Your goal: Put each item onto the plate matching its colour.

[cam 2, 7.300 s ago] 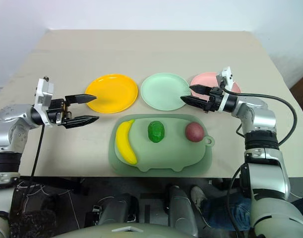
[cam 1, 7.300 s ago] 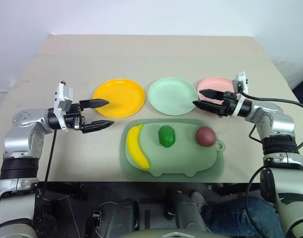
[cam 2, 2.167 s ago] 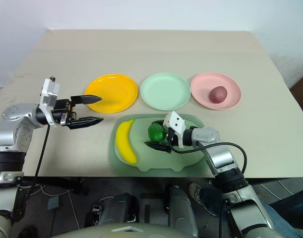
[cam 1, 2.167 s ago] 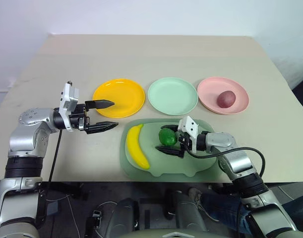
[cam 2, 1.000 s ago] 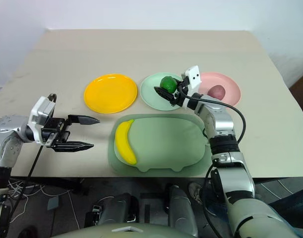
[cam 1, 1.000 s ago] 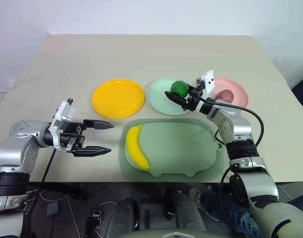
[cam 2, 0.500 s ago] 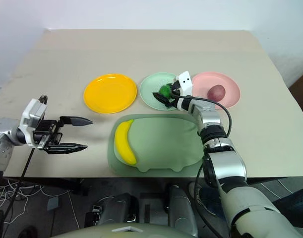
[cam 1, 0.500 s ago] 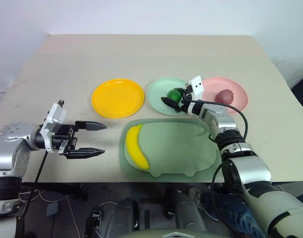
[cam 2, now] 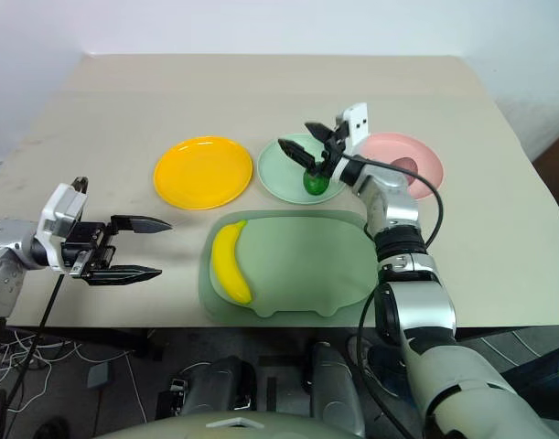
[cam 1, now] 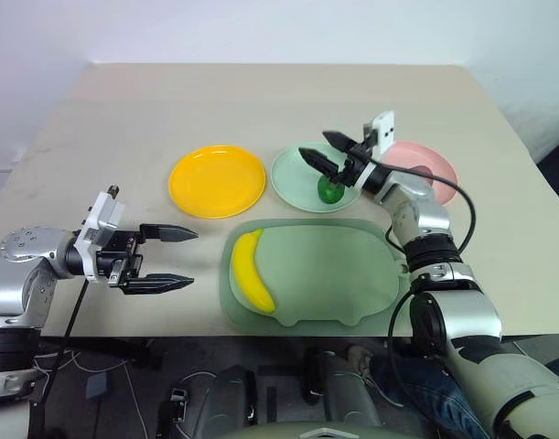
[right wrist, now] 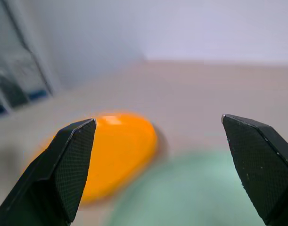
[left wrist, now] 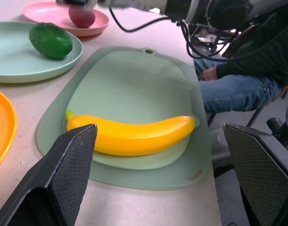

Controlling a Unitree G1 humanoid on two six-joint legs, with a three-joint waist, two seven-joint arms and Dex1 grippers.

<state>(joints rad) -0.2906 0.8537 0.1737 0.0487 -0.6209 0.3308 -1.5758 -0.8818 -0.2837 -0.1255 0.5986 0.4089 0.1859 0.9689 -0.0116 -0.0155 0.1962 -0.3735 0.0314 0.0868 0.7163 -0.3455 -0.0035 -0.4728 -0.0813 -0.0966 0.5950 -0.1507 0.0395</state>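
Nearest the robot, at about eight o'clock on the table, the left gripper (cam 1: 180, 258) hovered with its two black fingers spread wide and nothing between them, pointing toward the banana (cam 1: 251, 271). The banana lay along the nine o'clock side of the pig-shaped tray (cam 1: 352, 274), well apart from that gripper.

The step in hand looked to be the banana's pickup, since it was the one item off its plate. Done well, the left gripper would straddle the banana across its thick middle, not at a tapering end, close firmly enough that the smooth curve cannot twist out, lift clear of the tray's rim, and set it down on the orange-yellow plate (cam 1: 217, 180) at about eleven o'clock of the tray.

Farther off, the green fruit (cam 1: 331, 190) sat on the mint green plate (cam 1: 293, 176), at the rim nearest the tray. The right gripper (cam 1: 317, 149) hung above it, fingers parted and empty. Just beyond, at two o'clock, the maroon fruit (left wrist: 81, 16) rested on the pink plate (cam 1: 435, 165).

Counted: one banana, one green fruit, one maroon fruit; three plates; one tray; two grippers.
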